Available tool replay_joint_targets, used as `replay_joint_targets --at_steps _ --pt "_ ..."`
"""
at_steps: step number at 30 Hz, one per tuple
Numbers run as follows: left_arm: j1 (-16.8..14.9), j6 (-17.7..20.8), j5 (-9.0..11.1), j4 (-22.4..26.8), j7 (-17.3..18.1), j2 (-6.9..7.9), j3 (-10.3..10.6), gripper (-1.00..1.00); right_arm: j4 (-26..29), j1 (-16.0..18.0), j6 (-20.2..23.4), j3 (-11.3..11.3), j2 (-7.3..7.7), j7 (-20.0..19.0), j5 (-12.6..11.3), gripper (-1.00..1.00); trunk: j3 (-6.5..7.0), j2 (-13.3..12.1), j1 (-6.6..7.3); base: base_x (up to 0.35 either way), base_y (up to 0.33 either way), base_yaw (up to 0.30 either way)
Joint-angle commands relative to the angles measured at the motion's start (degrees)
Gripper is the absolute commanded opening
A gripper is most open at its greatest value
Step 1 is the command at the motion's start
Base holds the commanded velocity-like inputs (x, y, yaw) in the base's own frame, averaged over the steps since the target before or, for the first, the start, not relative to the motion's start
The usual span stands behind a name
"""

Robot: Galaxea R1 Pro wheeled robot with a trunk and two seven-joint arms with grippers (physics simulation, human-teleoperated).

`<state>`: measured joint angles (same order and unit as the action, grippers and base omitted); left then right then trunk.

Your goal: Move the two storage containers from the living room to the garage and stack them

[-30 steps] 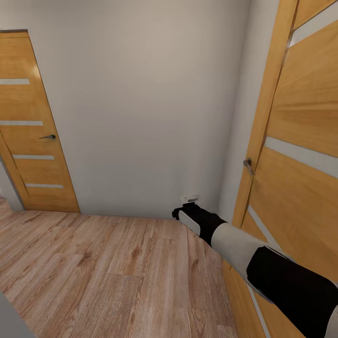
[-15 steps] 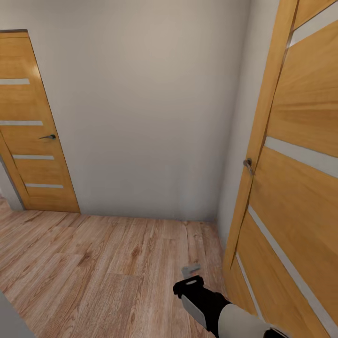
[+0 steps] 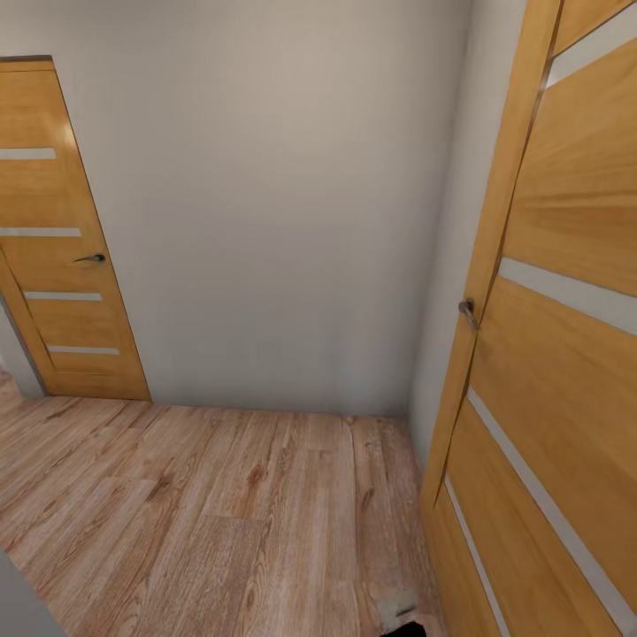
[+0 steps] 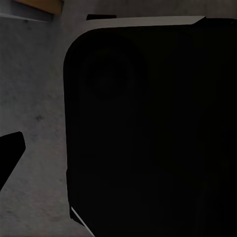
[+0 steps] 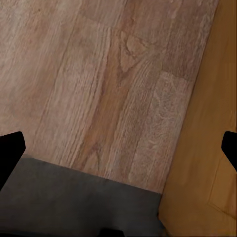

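Observation:
The two storage containers are out of view. I face a hallway corner with a light wood plank floor (image 3: 203, 513). The tip of my right gripper (image 3: 400, 612) pokes up at the head view's lower edge, beside the right-hand door. In the right wrist view, my right gripper (image 5: 118, 150) is open over the planks, its dark fingertips (image 5: 10, 153) wide apart with nothing between them. In the left wrist view, one dark fingertip (image 4: 10, 150) of the left gripper stands far out to the side; a black rounded part of my own body (image 4: 153, 128) hides the other.
A plain white wall (image 3: 265, 203) closes the hallway ahead. A shut wooden door (image 3: 62, 257) with a lever handle (image 3: 91, 258) stands at the left. A second wooden door (image 3: 548, 354) with a handle (image 3: 467, 310) runs close along my right.
My right arm has drawn back down from near the right door's handle height, until only the gripper tip is left at the head view's lower edge. The camera has not moved.

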<state>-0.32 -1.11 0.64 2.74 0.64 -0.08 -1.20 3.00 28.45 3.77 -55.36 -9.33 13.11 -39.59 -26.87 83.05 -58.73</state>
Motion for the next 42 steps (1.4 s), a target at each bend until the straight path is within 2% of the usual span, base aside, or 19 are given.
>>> replay_joint_targets --at_steps 1,4,6,11,15,18,21,29,31,33,36,42 --pt "-0.03 -0.12 0.07 -0.03 0.07 0.00 -0.11 1.00 -0.68 -0.22 -0.25 -0.54 0.02 -0.11 -0.23 1.00 -0.05 0.03 0.00 0.000 0.000 0.000" --pt "-0.03 -0.12 0.07 -0.02 0.07 0.00 -0.11 1.00 -3.39 -1.42 -2.71 -0.54 0.22 -2.25 -0.22 1.00 -0.05 0.03 0.00 0.000 0.000 0.000" --pt "-0.03 -0.12 0.07 -0.02 0.07 0.00 -0.11 1.00 -4.07 -2.51 -3.57 -0.54 0.96 -3.23 -0.22 1.00 -0.05 0.03 0.00 0.000 0.000 0.000" --pt "-0.03 -0.12 0.07 -0.01 0.07 0.00 -0.12 1.00 -4.67 -5.42 -4.67 -0.54 3.70 -4.34 -0.22 1.00 -0.05 0.03 0.00 0.000 0.000 0.000" --pt "-0.03 -0.12 0.07 -0.03 0.07 0.00 -0.12 1.00 -4.75 -7.89 -6.34 -0.54 5.21 -4.51 -0.16 1.00 -0.05 0.03 0.00 0.000 0.000 0.000" --pt "-0.03 -0.12 0.07 -0.02 0.07 0.00 -0.12 1.00 -4.77 -11.23 -8.16 -0.54 6.62 -4.62 -0.11 1.00 -0.05 0.03 0.00 0.000 0.000 0.000" --pt "-0.03 -0.12 0.07 -0.01 0.07 0.00 -0.12 1.00 -4.78 -13.32 -8.52 -0.54 6.97 -4.86 -0.05 1.00 -0.05 0.03 0.00 0.000 0.000 0.000" --pt "-0.03 -0.12 0.07 -0.01 0.07 0.00 -0.12 1.00 -4.85 -15.69 -8.70 -0.48 7.86 -5.93 -0.34 1.00 -0.05 0.03 0.00 0.000 0.000 0.000" --pt "-0.03 -0.12 0.07 -0.01 0.07 -0.02 -0.12 1.00 -4.85 -18.16 -10.26 -0.47 7.96 -6.22 -0.29 1.00 -0.05 0.03 0.00 0.000 0.000 0.000" --pt "-0.03 -0.12 0.07 -0.01 0.07 -0.05 -0.12 1.00 -4.85 -19.11 -10.76 -0.46 8.28 -6.24 -0.28 1.00 -0.05 0.03 0.00 0.000 0.000 0.000" --pt "-0.03 -0.12 0.07 -0.01 0.07 -0.09 -0.12 1.00 -4.85 -22.17 -12.78 -0.53 9.39 -7.50 -0.28 1.00 -0.05 0.03 0.00 0.000 0.000 0.000" --pt "-0.03 -0.12 0.07 -0.01 0.07 -0.01 -0.04 1.00 -4.84 -22.53 -12.86 -0.46 9.57 -8.47 -0.52 1.00 -0.05 0.03 0.00 0.000 0.000 0.000"
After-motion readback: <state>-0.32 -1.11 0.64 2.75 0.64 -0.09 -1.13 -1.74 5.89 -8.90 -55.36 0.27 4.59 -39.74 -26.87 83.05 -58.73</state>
